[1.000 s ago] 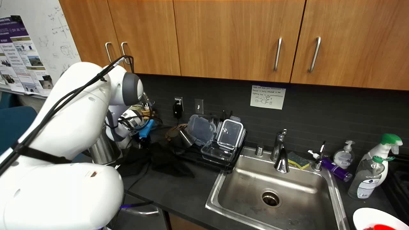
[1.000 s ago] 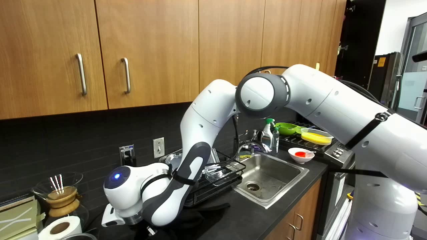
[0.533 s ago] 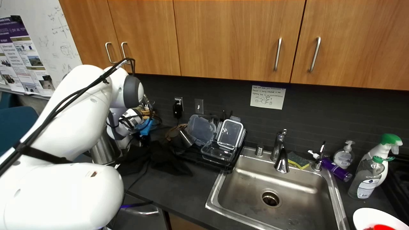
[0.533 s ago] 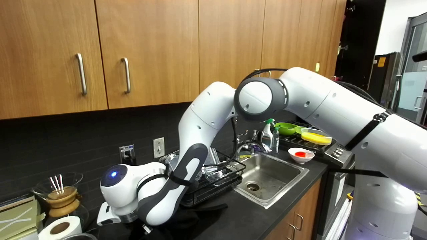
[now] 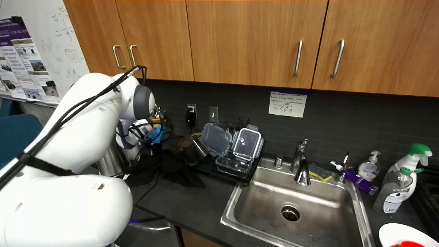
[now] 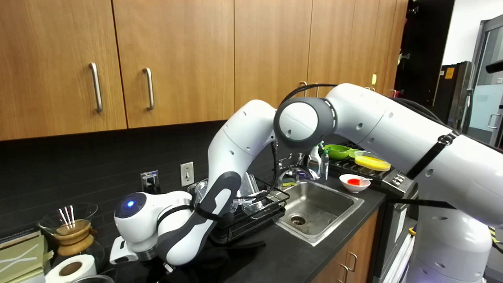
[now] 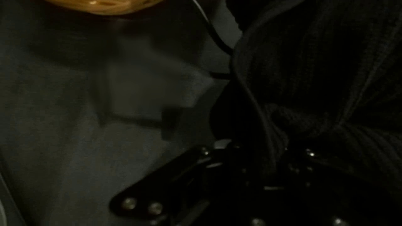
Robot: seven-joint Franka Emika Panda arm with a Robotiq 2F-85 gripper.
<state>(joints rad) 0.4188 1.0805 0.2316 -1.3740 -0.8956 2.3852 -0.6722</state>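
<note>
Shifted since a second ago: arm (image 6: 298,122), lower at the elbow and farther left at the wrist in an exterior view, and cloth (image 5: 178,171), drawn left at its loose end along the counter (image 6: 283,259) in both exterior views. Grouped at lower left of an exterior view, probably parked out of the way as standing stock: box (image 6: 23,255), roll (image 6: 86,268) and carafe (image 6: 74,239), with sticks (image 6: 67,217) propped upright in this last, seemingly as a holder. Next rightward, at lower left of centre, wrist of the arm angled down above the cloth.

Wrist view, from upper left: tan rim (image 7: 108,5), well apart from the cloth; then cord (image 7: 212,31), running to the cloth's left edge near top centre. At lower centre: hand (image 7: 267,160), narrow and clamped on a fold of cloth, pinched near an edge, likely for a thin, easy purchase leaving the rest slack. Relative to the hand, cloth both within its grip and spread up and right, over most of the right half of the frame.

Farther right in both exterior views: rack (image 6: 251,226), with containers (image 5: 247,144) leaning in it, presumably to drain beside the sink (image 5: 264,219). On its back rim, sponge (image 5: 319,171); right of that, bottles (image 5: 392,192), likely placed for washing. Rightmost, bowl (image 6: 353,189), just beside the stove (image 6: 399,186).
</note>
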